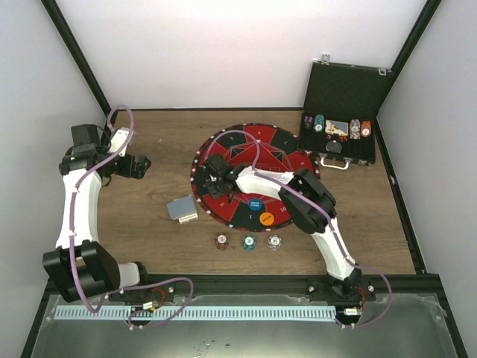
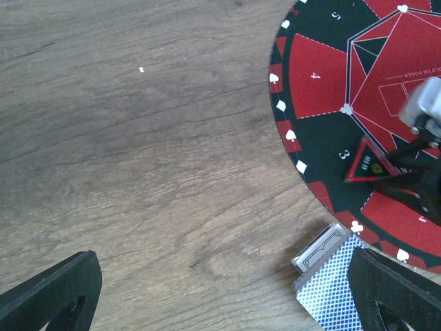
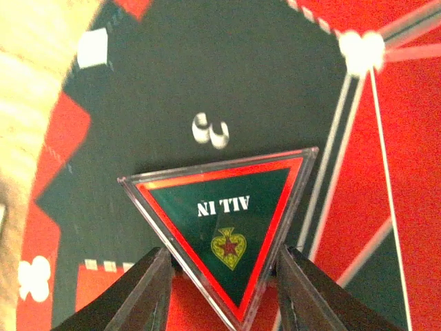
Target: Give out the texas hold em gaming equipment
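With right gripper (image 3: 224, 258) clamped on the triangle (image 3: 220, 221) at the mat's (image 3: 172, 83) left edge, seemingly touching sector 3, set flat before letting go, leaving left gripper (image 1: 141, 165) gaping over the tabletop's (image 1: 149, 239) left side.

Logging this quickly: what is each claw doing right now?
Left claw: open, empty.
Right claw: closed on the ALL IN triangle.

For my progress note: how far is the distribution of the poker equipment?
Done: three chips lie in a row before the mat, with the blue button and orange button on it. In hand: the right gripper holds the ALL IN triangle at section 3. Remaining: the card deck and more chips in the case.
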`<act>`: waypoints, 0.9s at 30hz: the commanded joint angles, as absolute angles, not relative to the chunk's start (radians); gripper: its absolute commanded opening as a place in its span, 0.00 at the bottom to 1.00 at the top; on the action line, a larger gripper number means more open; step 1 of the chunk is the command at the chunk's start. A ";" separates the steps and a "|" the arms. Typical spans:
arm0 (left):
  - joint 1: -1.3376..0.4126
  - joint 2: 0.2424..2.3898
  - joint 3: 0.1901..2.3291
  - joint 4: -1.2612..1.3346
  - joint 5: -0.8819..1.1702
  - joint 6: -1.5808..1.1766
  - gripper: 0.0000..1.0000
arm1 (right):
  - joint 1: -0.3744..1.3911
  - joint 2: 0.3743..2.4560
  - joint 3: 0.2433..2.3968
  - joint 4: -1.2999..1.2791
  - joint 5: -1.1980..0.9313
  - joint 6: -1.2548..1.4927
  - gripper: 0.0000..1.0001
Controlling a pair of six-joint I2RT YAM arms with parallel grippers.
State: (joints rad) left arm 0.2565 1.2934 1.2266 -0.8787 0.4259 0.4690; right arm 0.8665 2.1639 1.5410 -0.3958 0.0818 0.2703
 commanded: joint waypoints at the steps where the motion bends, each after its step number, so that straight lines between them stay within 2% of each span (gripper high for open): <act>1: 0.263 1.295 1.245 -0.896 0.449 0.474 1.00 | 0.851 2.264 1.693 -0.409 0.006 0.221 0.45; 5: 0.262 1.302 1.253 -0.901 0.447 0.472 1.00 | 0.850 2.326 1.794 -0.447 -0.007 0.223 0.45; 8: 0.263 1.305 1.256 -0.905 0.440 0.475 1.00 | 0.849 2.312 1.795 -0.458 -0.004 0.235 0.46; 10: 0.263 1.304 1.257 -0.907 0.443 0.475 1.00 | 0.850 2.273 1.769 -0.467 0.011 0.242 0.50; 19: 0.263 1.297 1.267 -0.954 0.494 0.485 1.00 | 0.848 1.895 1.396 -0.467 0.128 0.348 0.67; 27: 0.262 1.287 1.261 -0.955 0.515 0.469 1.00 | 0.844 1.691 1.094 -0.481 0.190 0.411 0.70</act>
